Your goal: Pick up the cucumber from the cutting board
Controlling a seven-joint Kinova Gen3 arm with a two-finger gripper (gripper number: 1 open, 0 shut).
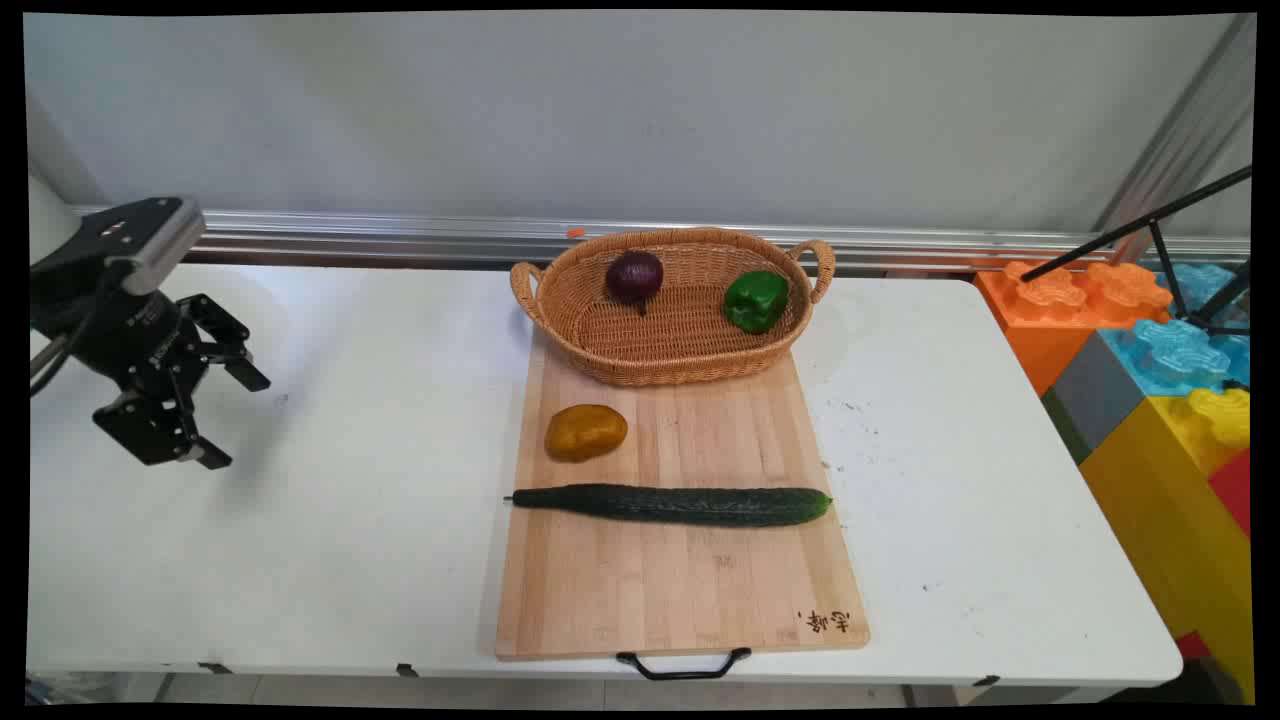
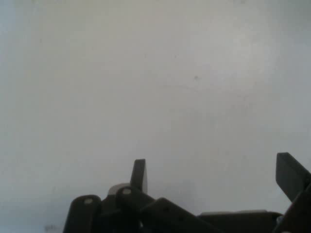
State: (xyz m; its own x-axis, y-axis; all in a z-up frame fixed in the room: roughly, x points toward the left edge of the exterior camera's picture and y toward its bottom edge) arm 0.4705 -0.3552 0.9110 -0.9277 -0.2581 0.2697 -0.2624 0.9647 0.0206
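Observation:
My black gripper point(image 1: 233, 420) hangs open over the table's left side, holding nothing, well apart from everything else. In the hand view the gripper point(image 2: 216, 174) has only bare white tabletop between its fingers. A wooden cutting board point(image 1: 680, 580) lies in the middle of the table. On it rest a long dark green cucumber point(image 1: 675, 503) and a yellow-brown potato point(image 1: 585, 432). A wicker basket point(image 1: 600, 360) stands on the board's far end, holding a purple onion point(image 1: 634, 277) and a green bell pepper point(image 1: 756, 300).
Large toy blocks point(image 1: 1150, 370) in orange, blue and yellow are stacked past the table's right end, with a black tripod leg point(image 1: 1130, 235) over them. A metal rail point(image 1: 400, 238) runs along the wall behind the table.

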